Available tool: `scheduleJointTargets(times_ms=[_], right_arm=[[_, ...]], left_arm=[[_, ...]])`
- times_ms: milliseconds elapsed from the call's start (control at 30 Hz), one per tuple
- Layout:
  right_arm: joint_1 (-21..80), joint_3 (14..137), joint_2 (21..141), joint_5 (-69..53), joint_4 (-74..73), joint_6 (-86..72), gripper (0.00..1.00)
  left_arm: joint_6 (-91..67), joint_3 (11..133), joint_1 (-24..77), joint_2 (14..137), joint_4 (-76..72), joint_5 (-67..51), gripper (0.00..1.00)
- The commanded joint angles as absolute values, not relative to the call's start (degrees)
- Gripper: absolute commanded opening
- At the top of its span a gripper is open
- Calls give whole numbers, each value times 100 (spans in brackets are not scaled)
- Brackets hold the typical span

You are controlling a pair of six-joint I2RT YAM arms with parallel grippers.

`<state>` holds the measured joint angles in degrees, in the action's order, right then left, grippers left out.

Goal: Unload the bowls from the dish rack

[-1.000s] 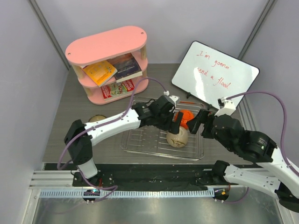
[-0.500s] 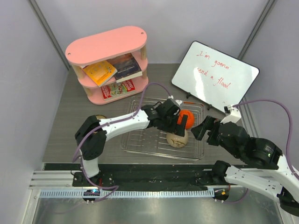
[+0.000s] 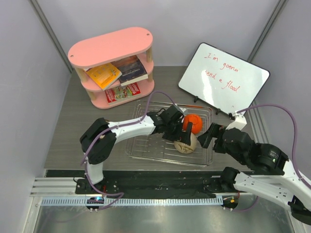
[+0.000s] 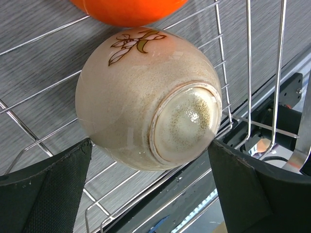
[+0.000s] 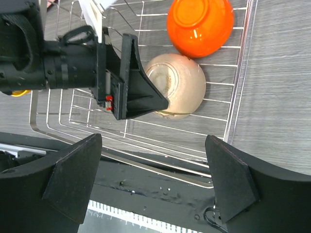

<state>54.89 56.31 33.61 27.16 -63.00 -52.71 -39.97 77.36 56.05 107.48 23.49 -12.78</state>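
Two bowls lie upside down in the silver wire dish rack [image 3: 146,145]: a cream speckled bowl [image 3: 188,144] with a leaf print and an orange-red bowl [image 3: 193,123] just behind it. My left gripper [image 3: 181,134] hovers over the cream bowl [image 4: 146,102] and is open. Its black fingers [image 4: 48,194] stand wide on either side of the bowl's foot ring without touching it. The orange-red bowl [image 4: 126,9] peeks in at the top of the left wrist view. My right gripper [image 5: 153,179] is open and empty, over the rack's near right rim [image 5: 233,121], short of the cream bowl [image 5: 182,85].
A pink oval shelf [image 3: 112,65] with books stands at the back left. A whiteboard [image 3: 223,77] leans at the back right, close behind the rack. The black table edge [image 5: 160,179] runs just below the rack's near rim.
My left gripper has reached further right and down over the cream bowl, and its jaws have opened wider. My right gripper has drawn back a little towards the near edge.
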Motion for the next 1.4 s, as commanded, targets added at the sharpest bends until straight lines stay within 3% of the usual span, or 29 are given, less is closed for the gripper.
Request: scheduleJointTargets(times_ms=[0, 633, 1367], right_arm=[[5484, 5529, 3340, 2690, -6153, -5274, 92], [5484, 4825, 3551, 2496, -5643, -5265, 92], [5484, 5695, 4253, 3146, -5766, -4940, 92]], left_arm=[[-3990, 7620, 5458, 10872, 1899, -1503, 99], [-4359, 7031, 5405, 11593, 694, -2136, 100], [-4271, 8596, 5484, 11004, 3181, -879, 100]])
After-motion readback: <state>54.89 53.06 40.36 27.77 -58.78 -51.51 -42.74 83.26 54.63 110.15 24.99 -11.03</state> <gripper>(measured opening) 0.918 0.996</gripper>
